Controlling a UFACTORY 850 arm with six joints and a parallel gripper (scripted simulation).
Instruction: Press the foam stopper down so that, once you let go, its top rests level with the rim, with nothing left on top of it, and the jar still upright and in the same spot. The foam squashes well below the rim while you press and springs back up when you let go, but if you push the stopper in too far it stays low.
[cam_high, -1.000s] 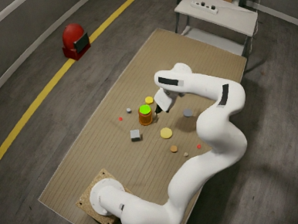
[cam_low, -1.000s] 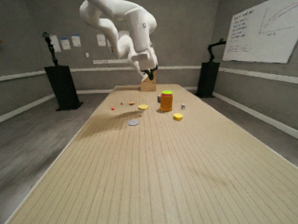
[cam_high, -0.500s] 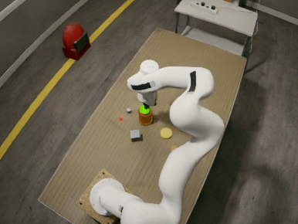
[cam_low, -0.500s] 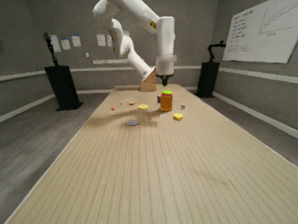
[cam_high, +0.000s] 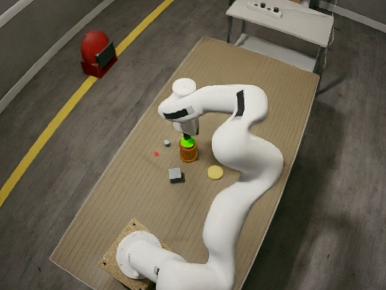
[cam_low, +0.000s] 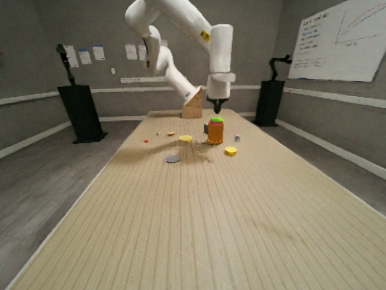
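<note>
An orange jar [cam_high: 188, 154] [cam_low: 215, 133] stands upright near the middle of the table [cam_high: 150, 210] [cam_low: 200, 225]. A bright green foam stopper [cam_high: 187, 143] [cam_low: 216, 120] sticks up out of its rim. My gripper [cam_high: 187, 136] [cam_low: 217, 110] is shut and empty. It points straight down over the stopper, with its fingertips just above the green top. In the exterior view a small gap shows between them. Nothing lies on the stopper.
A grey cube [cam_high: 175, 174] and a yellow disc [cam_high: 215, 172] [cam_low: 230, 150] lie near the jar. A small grey cylinder [cam_high: 166, 143] and a red dot [cam_high: 156, 154] lie to its left. A second yellow disc [cam_low: 185, 138] and a grey disc [cam_low: 172, 158] show in the exterior view.
</note>
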